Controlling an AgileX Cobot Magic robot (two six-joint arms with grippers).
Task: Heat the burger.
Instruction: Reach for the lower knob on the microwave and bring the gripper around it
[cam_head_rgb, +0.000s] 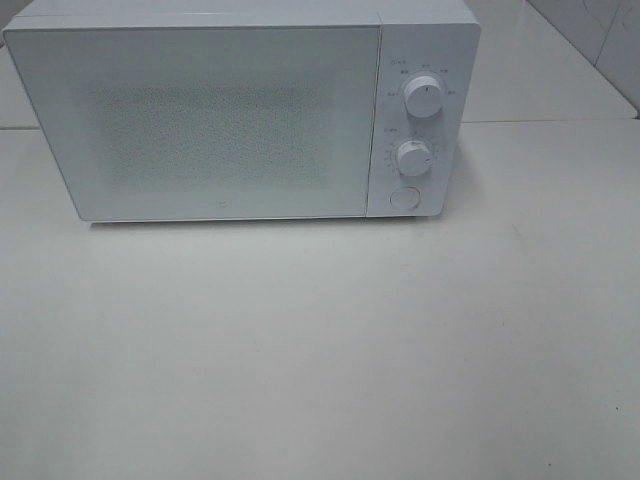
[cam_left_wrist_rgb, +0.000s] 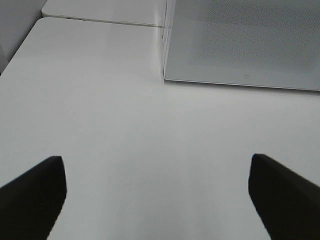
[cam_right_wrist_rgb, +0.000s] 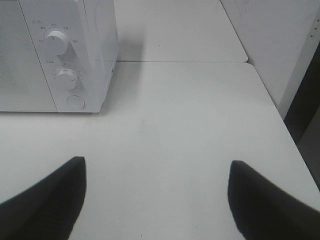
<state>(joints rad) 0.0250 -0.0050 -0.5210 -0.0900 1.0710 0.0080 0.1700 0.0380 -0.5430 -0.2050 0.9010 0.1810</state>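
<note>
A plain white table (cam_head_rgb: 320, 350) fills the high view, with pale tiled wall showing at the far right corner. A white box-shaped microwave oven (cam_head_rgb: 200, 120) stands at the back of the table, its wide speckled door (cam_head_rgb: 210, 125) shut. On the oven's narrow control panel, an upper round white knob (cam_head_rgb: 423, 97) sits above a lower round white knob (cam_head_rgb: 412, 157), and a flat round white button (cam_head_rgb: 403, 197) lies beneath both. Neither claw appears in this view. The burger cannot be placed: it shows on no open surface, and the shut door lets nothing be made out behind it.

In the left wrist view, the left claw (cam_left_wrist_rgb: 156, 157) hangs over bare table, its two dark fingers (cam_left_wrist_rgb: 35, 195) spread wide with nothing between them. Ahead of this claw, well apart and toward the robot's right, is the lower corner of the oven door, with a small mark near its bottom edge. Farther ahead of the claw, a seam runs across to a second white table surface (cam_left_wrist_rgb: 100, 10).

In the right wrist view, the right claw (cam_right_wrist_rgb: 157, 161) is likewise spread wide and empty over the table, its dark fingers (cam_right_wrist_rgb: 45, 200) at either side. Ahead of it, well apart and toward the robot's left, stands the oven's control end with both knobs and the button facing the claw. Beyond the claw's other side the table ends at a rounded corner, next to a white wall panel (cam_right_wrist_rgb: 270, 45) and a dark gap (cam_right_wrist_rgb: 306, 110).
</note>
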